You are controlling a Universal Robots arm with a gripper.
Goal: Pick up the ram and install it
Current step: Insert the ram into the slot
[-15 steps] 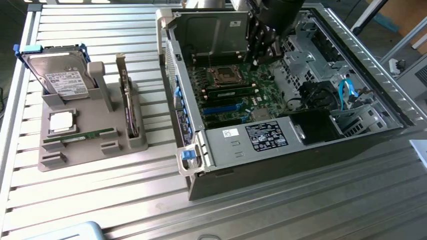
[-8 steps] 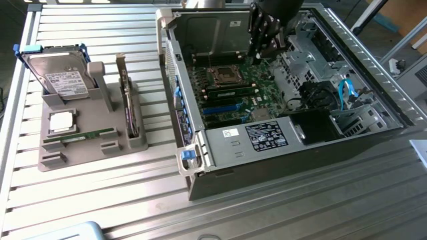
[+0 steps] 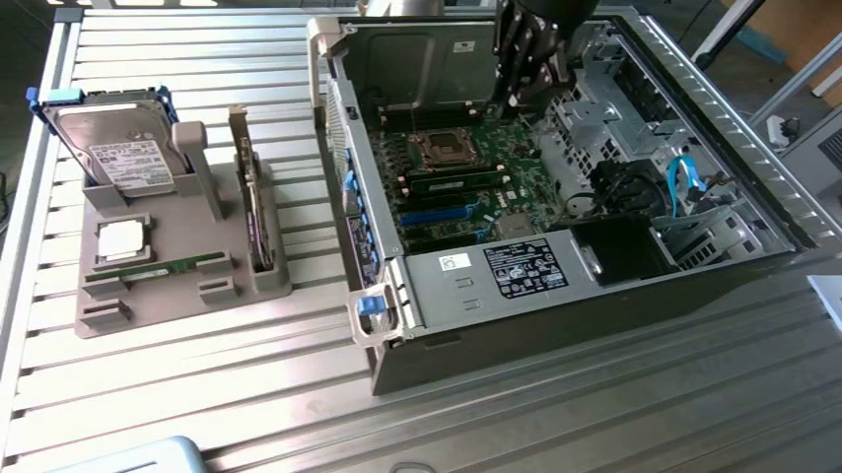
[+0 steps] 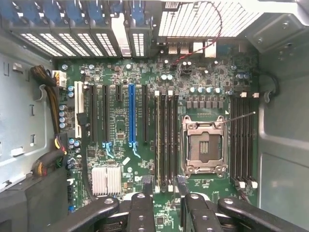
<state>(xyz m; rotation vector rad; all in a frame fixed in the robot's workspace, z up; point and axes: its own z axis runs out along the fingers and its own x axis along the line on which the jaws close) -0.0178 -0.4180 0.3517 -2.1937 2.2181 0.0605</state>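
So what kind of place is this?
Probably a robotics test bench for computer assembly: an open black desktop computer case on a slatted metal table, a grey plastic holder of loose parts beside it, a black robot arm above.

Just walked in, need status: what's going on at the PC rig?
The arm's gripper hangs open and empty over the motherboard inside the open case. One ram stick lies in the gray holder beside the case, and another is already in a slot on the motherboard.
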